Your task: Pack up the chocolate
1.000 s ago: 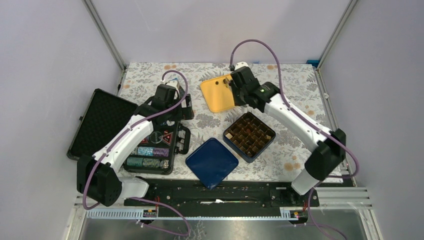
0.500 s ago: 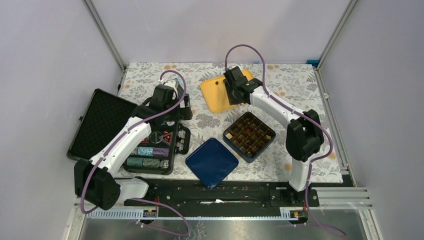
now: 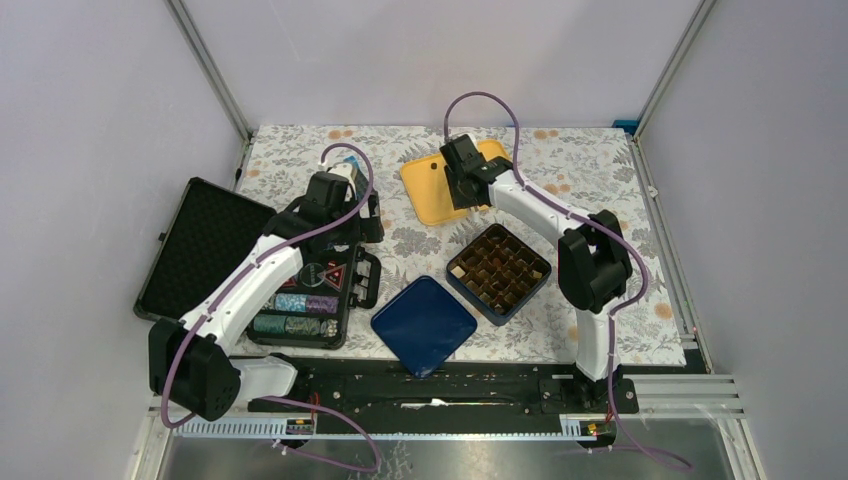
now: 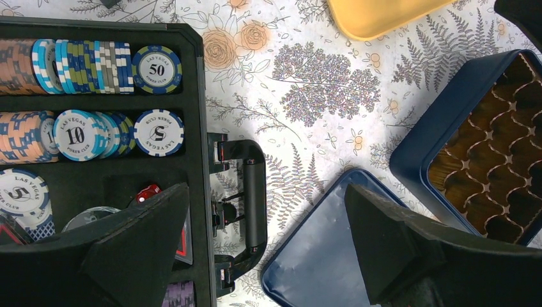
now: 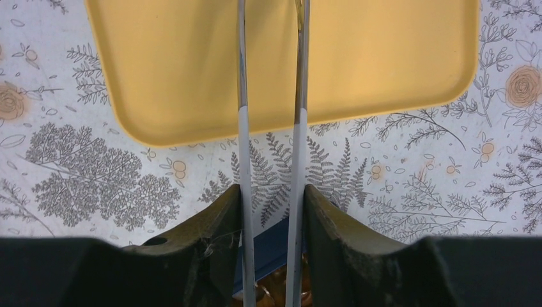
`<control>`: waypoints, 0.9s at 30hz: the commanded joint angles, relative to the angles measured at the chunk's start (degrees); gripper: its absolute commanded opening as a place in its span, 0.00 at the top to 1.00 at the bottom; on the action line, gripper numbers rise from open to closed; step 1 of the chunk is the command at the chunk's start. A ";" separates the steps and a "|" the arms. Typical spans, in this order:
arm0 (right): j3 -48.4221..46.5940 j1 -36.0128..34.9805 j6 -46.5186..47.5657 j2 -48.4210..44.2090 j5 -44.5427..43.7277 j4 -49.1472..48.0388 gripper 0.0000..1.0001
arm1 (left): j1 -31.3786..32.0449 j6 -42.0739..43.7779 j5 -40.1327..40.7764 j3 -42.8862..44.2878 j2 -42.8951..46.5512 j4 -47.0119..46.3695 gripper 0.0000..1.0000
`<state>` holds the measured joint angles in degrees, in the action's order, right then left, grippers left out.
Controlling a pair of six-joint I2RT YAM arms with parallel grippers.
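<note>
I see my right gripper (image 5: 271,199) clamped on metal tweezers (image 5: 241,96) above the yellow tray (image 3: 428,202), where one dark chocolate piece (image 3: 432,169) lies, while my left gripper (image 4: 265,204) hangs spread apart over the tabletop (image 4: 319,83) beside the poker-chip case (image 4: 193,96).

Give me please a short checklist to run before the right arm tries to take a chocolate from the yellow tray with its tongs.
1. Right tool holds the tongs: ok, both metal arms sit in its grip.
2. Tong tips open: cannot tell, they run out of the wrist view.
3. Chocolate piece on the yellow tray: ok, one dark piece shows from above.
4. Piece between the tongs: not ok, the wrist view shows only bare tray.
5. Blue box open: ok, its lid lies beside it.
6. Left tool out of the way: ok, open above the chip case.
</note>
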<state>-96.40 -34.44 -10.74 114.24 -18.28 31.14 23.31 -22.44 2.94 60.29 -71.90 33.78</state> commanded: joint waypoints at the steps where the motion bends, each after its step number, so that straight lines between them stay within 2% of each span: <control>1: -3.81 0.41 -0.04 1.73 -3.89 -2.46 0.55 | -0.06 1.03 1.67 -0.25 2.19 -1.08 0.01; 20: -8.18 1.85 -0.21 5.72 -5.31 -2.45 0.57 | -0.07 0.56 1.59 -0.44 3.64 -0.15 0.01; 23: -6.77 1.83 -0.40 4.58 -5.14 -2.50 0.62 | -0.06 0.42 1.96 -0.73 4.11 -0.05 0.01; 27: -3.71 1.83 -0.22 2.49 -5.61 -3.26 0.76 | -0.10 -0.08 1.53 -0.80 3.93 -0.12 0.01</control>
<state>-101.71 -32.84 -10.76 120.07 -21.63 29.71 23.31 -22.31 3.51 59.46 -69.65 34.28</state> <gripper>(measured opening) 0.403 0.985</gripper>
